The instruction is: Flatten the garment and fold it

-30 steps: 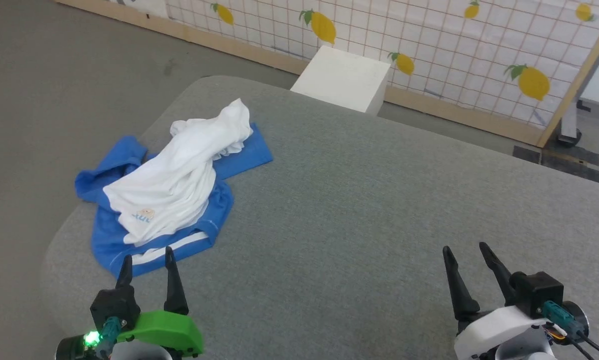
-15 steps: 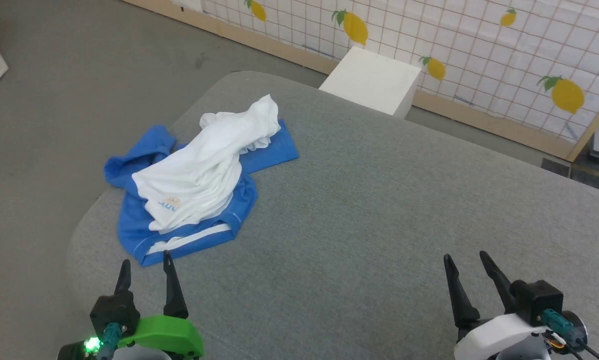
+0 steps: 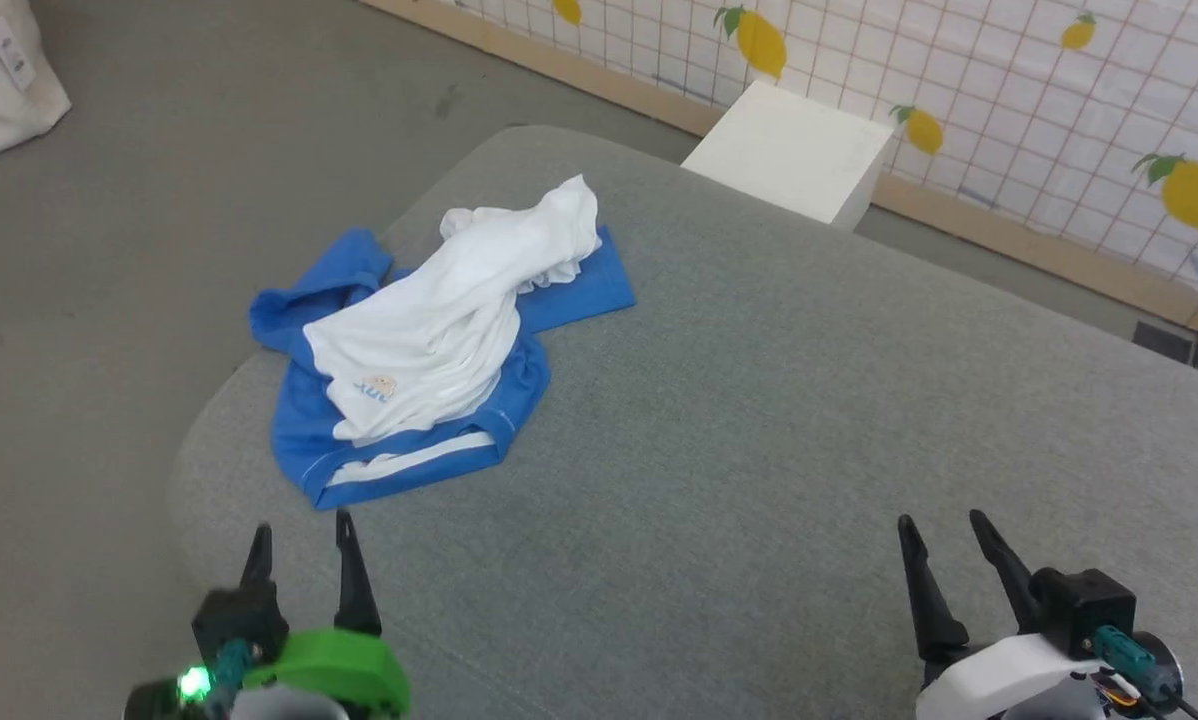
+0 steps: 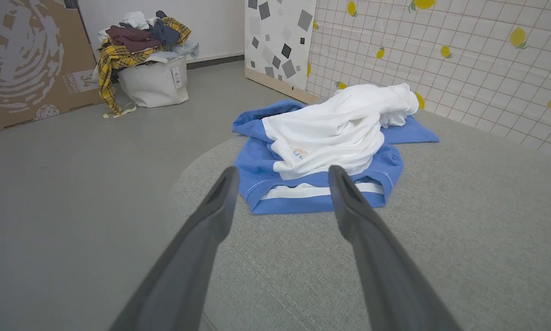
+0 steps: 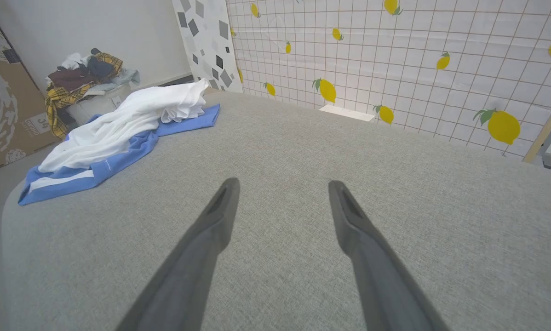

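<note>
Over the pad's (image 3: 759, 400) near-left edge, in the head view, the left gripper (image 3: 301, 522) hangs with its fingers spread wide and nothing between them. The garment (image 3: 429, 340) lies bunched on the pad's left corner, straight ahead of that gripper and near it. Its long axis runs from the striped band at the near end up and rightward to the white heap at the far end. The right gripper (image 3: 941, 518), equally wide and empty, sits over the pad's near-right part, well apart from the garment, so the left arm is judged the nearer one. A white box (image 3: 789, 150) and a lemon screen (image 3: 1009, 90) stand beyond the pad's far edge, out of the way.

From the left wrist, the gripper's fingers (image 4: 349, 207) frame the garment's (image 4: 330, 133) striped band, with bare pad between. A laundry bag (image 4: 151, 78) stands on the floor, off the pad's left side.

From the right wrist, the garment (image 5: 119, 133) lies at the pad's (image 5: 303, 151) far-left corner, off to the side of the open fingers (image 5: 349, 216). Nothing lies on the pad between them.
</note>
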{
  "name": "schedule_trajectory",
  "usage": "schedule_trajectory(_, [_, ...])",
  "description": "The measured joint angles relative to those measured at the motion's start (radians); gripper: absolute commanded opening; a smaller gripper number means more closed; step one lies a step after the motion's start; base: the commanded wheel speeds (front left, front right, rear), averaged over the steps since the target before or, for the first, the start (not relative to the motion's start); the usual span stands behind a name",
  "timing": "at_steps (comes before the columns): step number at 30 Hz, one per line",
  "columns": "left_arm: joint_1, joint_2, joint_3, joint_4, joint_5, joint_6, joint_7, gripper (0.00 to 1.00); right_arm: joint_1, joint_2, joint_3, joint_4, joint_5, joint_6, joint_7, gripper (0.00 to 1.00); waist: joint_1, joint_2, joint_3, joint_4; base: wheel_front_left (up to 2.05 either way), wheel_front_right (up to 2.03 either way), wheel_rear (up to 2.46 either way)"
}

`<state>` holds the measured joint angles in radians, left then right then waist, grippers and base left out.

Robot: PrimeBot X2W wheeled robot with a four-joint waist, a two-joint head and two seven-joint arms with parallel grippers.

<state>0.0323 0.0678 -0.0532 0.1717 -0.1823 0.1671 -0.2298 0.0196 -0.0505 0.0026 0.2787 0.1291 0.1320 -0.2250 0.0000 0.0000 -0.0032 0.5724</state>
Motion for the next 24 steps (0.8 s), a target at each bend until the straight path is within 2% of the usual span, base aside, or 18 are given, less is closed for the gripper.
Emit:
schedule_trajectory(2, [-0.046, 0.011, 0.000, 0.013, -0.021, -0.016, 0.012, 1.00, 0.000, 0.000, -0.006, -0.001, -0.005, 0.000, 0.000, 1.00, 0.0000, 0.0000, 0.010, 0.005, 0.00, 0.00, 0.00])
schedule_trajectory(3, [-0.154, 0.040, 0.010, 0.028, -0.058, -0.050, 0.044, 1.00, 0.000, 0.000, -0.012, -0.008, -0.014, 0.000, 0.005, 1.00, 0.0001, 0.0000, 0.029, 0.010, 0.00, 0.00, 0.00])
schedule_trajectory(6, [-0.287, 0.075, 0.031, 0.046, -0.113, -0.090, 0.094, 1.00, 0.000, 0.001, -0.024, -0.031, -0.037, 0.000, 0.019, 1.00, 0.0000, 0.0000, 0.052, 0.012, 0.00, 0.00, 0.00])
schedule_trajectory(10, [-0.465, 0.130, 0.050, 0.097, -0.184, -0.151, 0.212, 1.00, -0.001, 0.001, -0.047, -0.081, -0.080, 0.000, 0.054, 1.00, 0.0000, 0.0000, 0.095, 0.003, 0.00, 0.00, 0.00])
schedule_trajectory(12, [-0.543, 0.145, 0.070, 0.131, -0.231, -0.168, 0.276, 1.00, -0.002, 0.001, -0.058, -0.115, -0.101, 0.000, 0.077, 1.00, 0.0000, 0.0000, 0.121, -0.009, 0.00, 0.00, 0.00])
schedule_trajectory(16, [-0.646, 0.174, 0.095, 0.212, -0.288, -0.171, 0.409, 1.00, -0.004, 0.001, -0.078, -0.173, -0.132, 0.000, 0.111, 1.00, 0.0001, 0.0000, 0.175, -0.040, 0.00, 0.00, 0.00])
schedule_trajectory(21, [-0.702, 0.198, 0.132, 0.317, -0.344, -0.121, 0.575, 1.00, -0.004, -0.002, -0.119, -0.242, -0.155, 0.000, 0.143, 1.00, 0.0001, 0.0000, 0.255, -0.093, 0.00, 0.00, 0.00])
schedule_trajectory(24, [-0.722, 0.205, 0.136, 0.351, -0.353, -0.099, 0.629, 1.00, -0.003, -0.012, -0.151, -0.277, -0.157, 0.000, 0.155, 1.00, 0.0002, 0.0000, 0.305, -0.124, 0.00, 0.00, 0.00])
